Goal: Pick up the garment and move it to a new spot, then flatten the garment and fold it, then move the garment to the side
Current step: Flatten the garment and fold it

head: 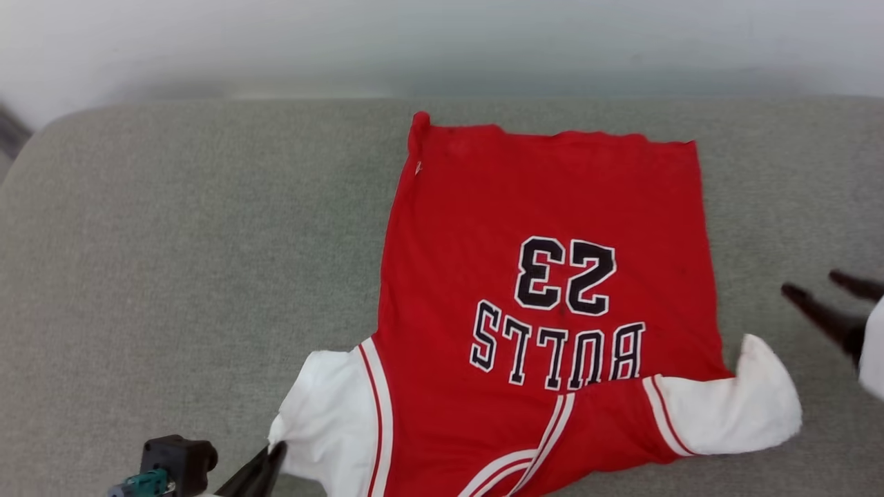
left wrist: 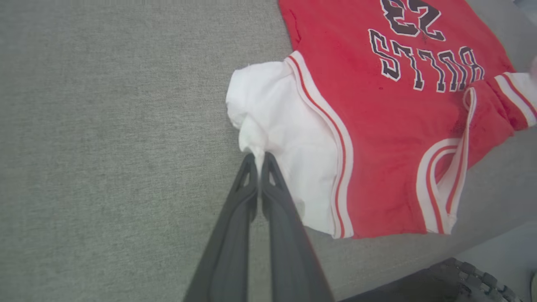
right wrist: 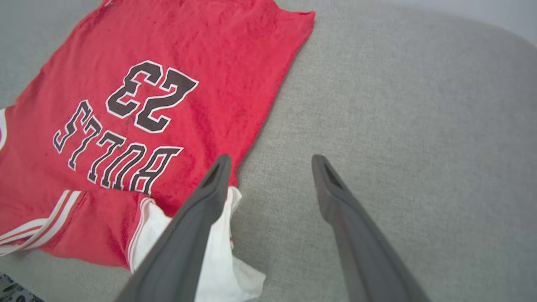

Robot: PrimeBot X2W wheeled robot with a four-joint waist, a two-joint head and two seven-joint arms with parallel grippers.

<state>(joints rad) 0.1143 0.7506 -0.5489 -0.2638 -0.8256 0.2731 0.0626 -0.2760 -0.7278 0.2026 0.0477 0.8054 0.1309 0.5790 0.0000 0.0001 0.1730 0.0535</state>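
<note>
Right now the garment (head: 545, 207) is lying spread flat on the grey fabric surface (head: 173, 241), reaching from the centre of the head view out towards 5 o'clock. Its hem is pointing to 12 o'clock and its collar to 6 o'clock, so the black-and-white lettering (head: 559, 310) is reading upside down. The left gripper (left wrist: 258, 158), showing at 7 o'clock of the head view, is pinching the bunched edge of the left white sleeve (left wrist: 277, 121), its fingers pressed together on the cloth. The right gripper (right wrist: 271, 158), at 3 o'clock of the head view, is holding its fingers wide apart and gripping nothing. In its own wrist view one finger is hanging over the right white sleeve (right wrist: 226, 272) and the other over bare grey fabric, beside the shirt's red side edge
</note>
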